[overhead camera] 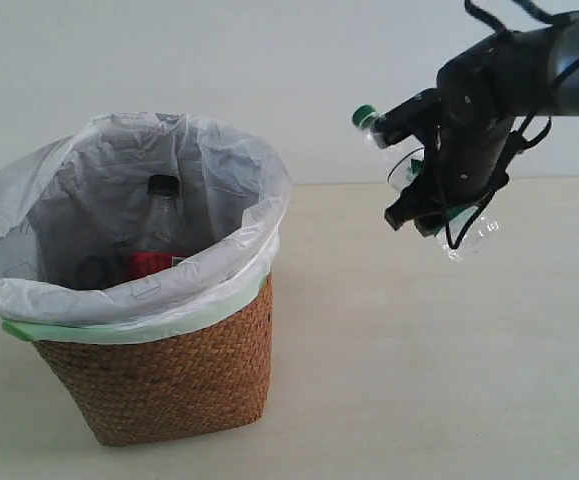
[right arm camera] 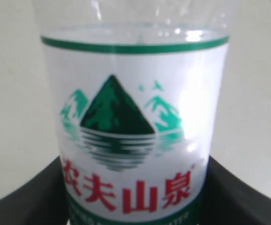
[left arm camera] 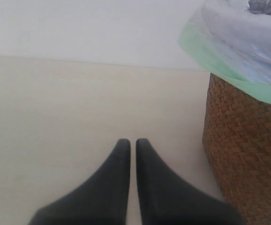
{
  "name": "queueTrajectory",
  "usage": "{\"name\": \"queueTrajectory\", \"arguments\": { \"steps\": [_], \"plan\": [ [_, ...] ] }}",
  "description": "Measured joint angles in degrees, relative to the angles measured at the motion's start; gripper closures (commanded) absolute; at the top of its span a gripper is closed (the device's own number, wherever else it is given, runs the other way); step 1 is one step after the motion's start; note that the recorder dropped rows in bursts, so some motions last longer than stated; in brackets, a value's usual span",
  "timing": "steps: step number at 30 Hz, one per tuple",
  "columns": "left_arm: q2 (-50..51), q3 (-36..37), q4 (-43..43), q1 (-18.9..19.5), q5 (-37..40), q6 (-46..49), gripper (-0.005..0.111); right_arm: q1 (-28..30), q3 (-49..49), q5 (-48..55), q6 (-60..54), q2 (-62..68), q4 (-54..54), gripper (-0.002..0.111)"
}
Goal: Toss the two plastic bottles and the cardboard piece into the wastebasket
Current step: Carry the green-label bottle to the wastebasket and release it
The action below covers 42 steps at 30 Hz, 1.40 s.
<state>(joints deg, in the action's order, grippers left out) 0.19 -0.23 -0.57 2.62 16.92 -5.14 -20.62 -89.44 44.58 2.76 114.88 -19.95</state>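
The wicker wastebasket (overhead camera: 169, 385) with its white bag stands at the left of the exterior view; its woven wall (left arm camera: 247, 154) fills one side of the left wrist view. Inside it stands the bottle with the black cap and red label (overhead camera: 157, 235). My right gripper (overhead camera: 424, 190) hangs high to the right of the basket, shut on the green-capped bottle (overhead camera: 374, 122), whose white-and-green label (right arm camera: 133, 126) fills the right wrist view. My left gripper (left arm camera: 133, 143) is shut and empty, raised beside the basket. The cardboard piece is out of view.
A pale tabletop (overhead camera: 419, 380) spreads around the basket, with a white wall (overhead camera: 269, 60) behind. The bag's pale green edge (left arm camera: 229, 75) overhangs the basket rim near my left gripper.
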Motion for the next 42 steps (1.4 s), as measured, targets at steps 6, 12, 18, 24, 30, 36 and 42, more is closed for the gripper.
{"name": "queueTrajectory", "arguments": {
  "steps": [6,12,18,24,30,36,42],
  "plan": [
    [0.0,0.0,0.0,0.0,0.0,0.0,0.103,0.0,2.6,4.1,13.0,-6.0,1.0,0.108],
    [0.0,0.0,0.0,0.0,0.0,0.0,0.103,0.0,2.7,9.4,19.2,-13.0,-1.2,0.108],
    [0.0,0.0,0.0,0.0,0.0,0.0,0.103,0.0,2.7,14.2,20.5,-18.9,-5.0,0.108],
    [0.0,0.0,0.0,0.0,0.0,0.0,0.103,0.0,2.7,15.4,20.3,-21.0,-5.3,0.108],
    [0.0,0.0,0.0,0.0,0.0,0.0,0.103,-1.4,2.7,7.4,13.5,-20.8,8.4,0.079],
    [0.0,0.0,0.0,0.0,0.0,0.0,0.103,-8.6,-4.4,0.3,-12.8,-20.0,55.7,0.038],
    [0.0,0.0,0.0,0.0,0.0,0.0,0.103,-10.0,-11.3,-0.9,-15.7,-20.6,61.8,0.039]
  ]
}}
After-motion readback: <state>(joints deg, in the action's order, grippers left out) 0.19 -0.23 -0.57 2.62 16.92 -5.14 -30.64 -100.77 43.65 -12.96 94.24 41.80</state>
